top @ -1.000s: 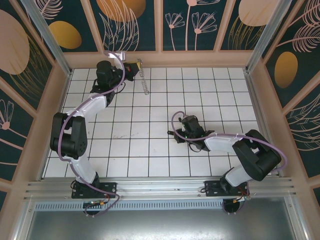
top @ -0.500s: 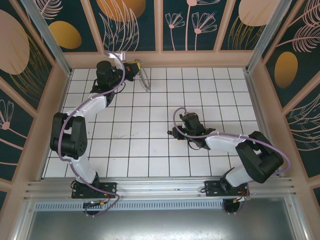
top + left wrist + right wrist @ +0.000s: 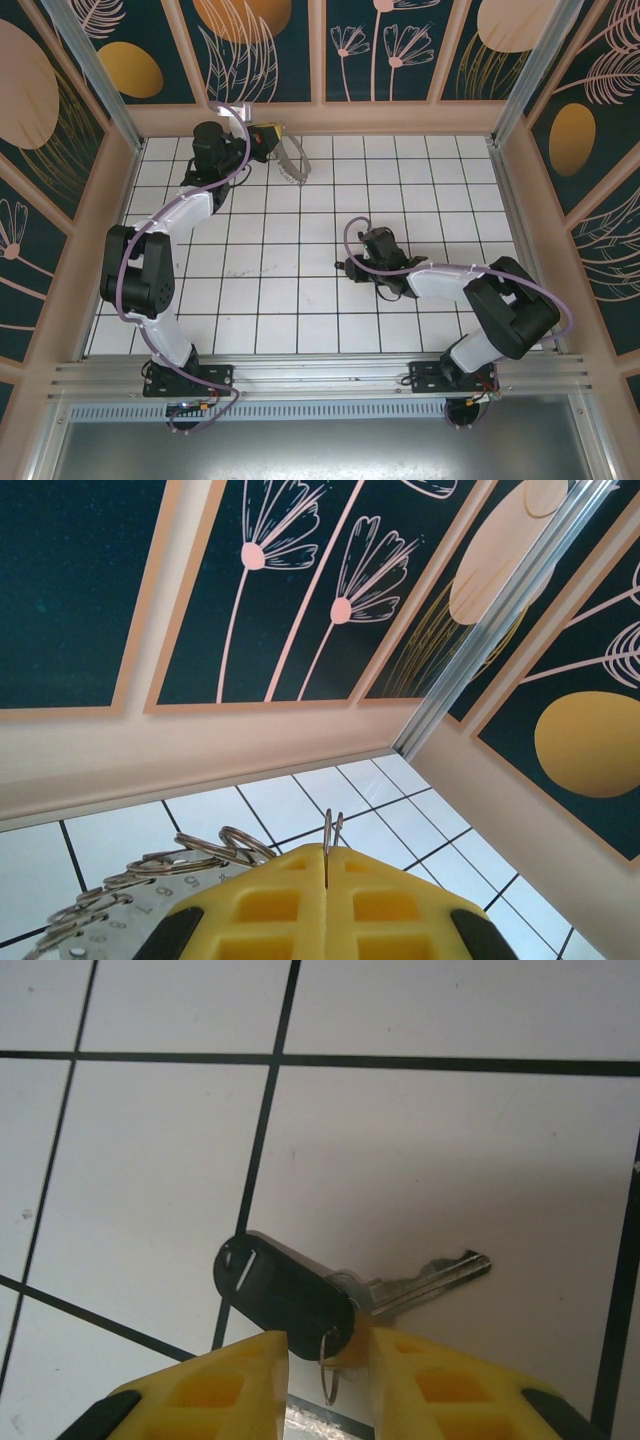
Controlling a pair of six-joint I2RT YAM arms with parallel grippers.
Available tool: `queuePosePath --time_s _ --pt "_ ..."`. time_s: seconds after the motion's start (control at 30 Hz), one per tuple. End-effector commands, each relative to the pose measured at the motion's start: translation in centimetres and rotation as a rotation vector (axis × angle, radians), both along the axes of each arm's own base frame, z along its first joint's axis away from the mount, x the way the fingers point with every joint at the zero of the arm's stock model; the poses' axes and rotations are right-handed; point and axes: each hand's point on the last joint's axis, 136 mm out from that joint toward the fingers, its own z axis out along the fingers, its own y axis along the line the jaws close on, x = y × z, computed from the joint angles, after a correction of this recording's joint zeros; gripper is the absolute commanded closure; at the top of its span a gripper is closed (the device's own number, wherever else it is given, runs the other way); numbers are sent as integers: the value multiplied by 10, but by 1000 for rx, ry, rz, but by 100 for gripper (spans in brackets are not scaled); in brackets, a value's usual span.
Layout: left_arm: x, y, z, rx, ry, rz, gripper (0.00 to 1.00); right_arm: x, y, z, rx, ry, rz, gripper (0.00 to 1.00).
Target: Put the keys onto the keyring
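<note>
Not one key is on the keyring yet, and the two are well apart. The left gripper [image 3: 327, 865] is up at the far edge of the tiled floor [image 3: 450, 1140], near the back wall. Its yellow fingers are pressed flat together on a thin wire of the keyring [image 3: 190, 858]. The rest of the loop hangs away from the fingers down over the tiles. In the overhead view it is an open, stiff hoop [image 3: 293, 162].

The keys [image 3: 285, 1285] lie flat on a white tile near the middle of the floor, with the right gripper [image 3: 328, 1345] right over them. Its jaws stand narrow, one on each side of the black head. From the wrist view I cannot tell whether the pads are pinching it or only flanking it. So the pick-up, the carry across and the threading are all left to do.

The key has a rounded, matte black head with a slot in it, most likely plastic. It has a short, notched silvery blade and a small wire ring at the head. The keyring is a flat, numbered grey hoop with small, shiny wire rings along its edge. The tiles are smooth and glossy with dark grout lines.
</note>
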Motion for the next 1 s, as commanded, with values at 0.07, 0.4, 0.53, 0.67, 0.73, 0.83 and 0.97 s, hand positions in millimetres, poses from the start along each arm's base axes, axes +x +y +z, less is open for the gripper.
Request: queuePosePath --time_s 0.07,0.4,0.53,0.67,0.73,0.83,0.97 --pt "-10 -2 42 -19 -111 -17 100 5 4 0 0 4 12 75" --pt "-8 -3 40 -20 -106 -17 100 8 5 -4 -6 1 13 78" --pt "-8 -3 40 -22 -105 -18 100 11 4 -5 -9 -3 7 78" --pt "-6 -3 40 -22 -104 -17 100 13 5 0 3 -14 5 78" --pt "-6 -3 41 -24 -105 -18 100 14 5 3 7 -20 5 78" --pt "-6 -3 39 -24 -101 -19 100 15 6 4 7 -25 4 79" --pt "-6 -3 39 -26 -102 -19 100 16 6 4 7 -23 7 79"
